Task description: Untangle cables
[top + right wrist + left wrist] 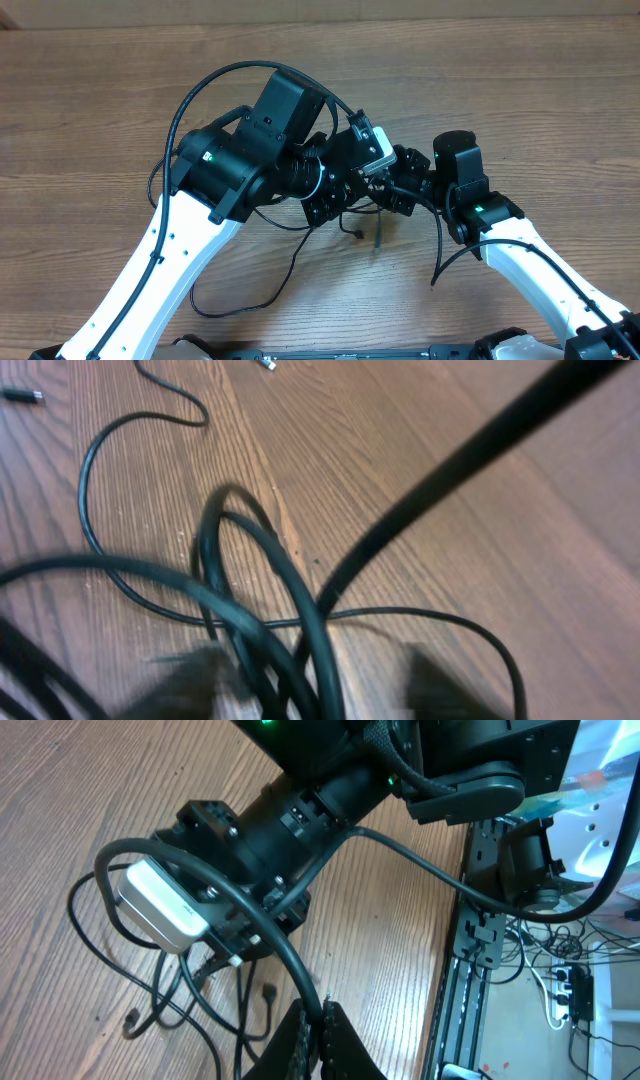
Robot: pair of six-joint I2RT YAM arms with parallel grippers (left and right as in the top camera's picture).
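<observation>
- Only the right wrist view gets us close to the cords (318,625): several black loops cross one another in the air above the wooden table (420,520), right in front of the right gripper (318,675) and running in between its fingers
- That same view shows a small plug (20,395) lying well beyond the gripper, far to its left, which we cannot find in the other views
- A raised stretch of cord, out of focus, cuts across the upper right of that view, closer to the lens than the other cords
- From above, the two wrists crowd together and hide both sets of fingers; we see only thin cords trailing out from under them, and a green-tipped plug (378,240) on the table just beside the right wrist
- The left wrist view alone shows the left gripper (318,1020): its fingers are pressed together, and we cannot tell whether a cord is pinched between them
- Ahead of it stands the right wrist with its white camera box (160,905), with thin cords loose on the table beneath
- The right gripper's fingers (200,675) are blurred but stand apart, with cords in the gap and nothing clamped as far as we can see
</observation>
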